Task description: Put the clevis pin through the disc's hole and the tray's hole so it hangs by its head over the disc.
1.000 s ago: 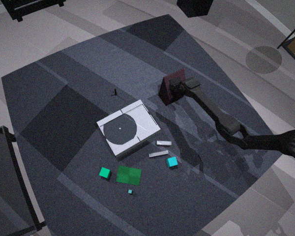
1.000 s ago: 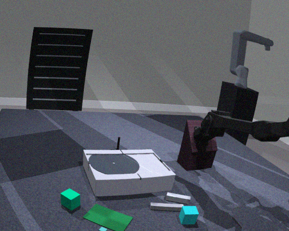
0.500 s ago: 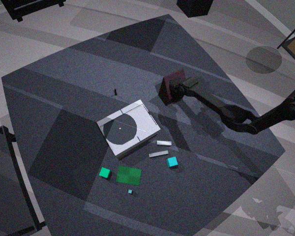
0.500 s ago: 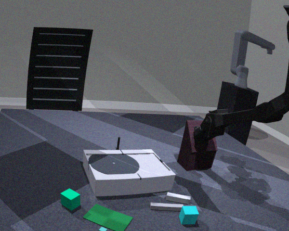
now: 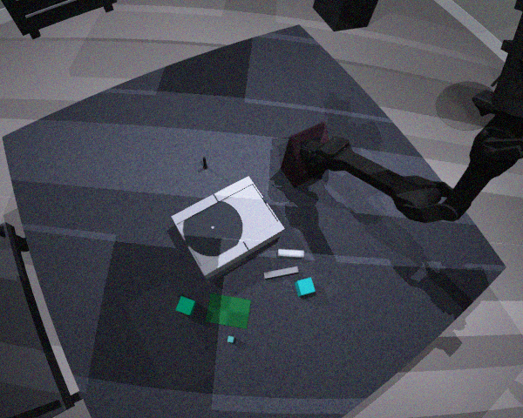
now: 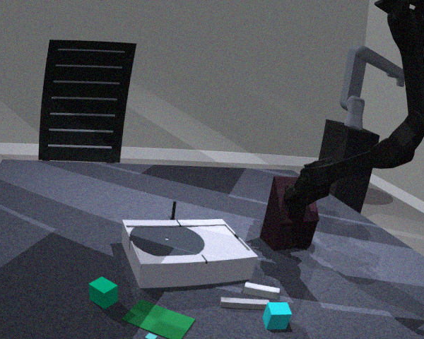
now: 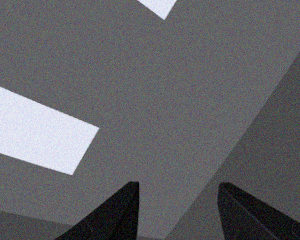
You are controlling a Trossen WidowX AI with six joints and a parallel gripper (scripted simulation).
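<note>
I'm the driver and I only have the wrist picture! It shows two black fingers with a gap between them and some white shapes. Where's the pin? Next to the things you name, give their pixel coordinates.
Observer: The thin dark steel pin [image 5: 204,163] [image 6: 174,210] stands upright on the table, beside the tray.

Operator: Okay! And where's the big round flat thing?

Observer: The wide grey aluminium disc [image 5: 223,216] [image 6: 184,242] lies flat inside the white rimmed steel tray [image 5: 257,206] [image 6: 227,241].

Operator: Is there any other stuff I might bump?

Observer: Yes, a bright cyan cube [image 5: 305,286] [image 6: 277,315] sits on the table, near the tray.
</note>
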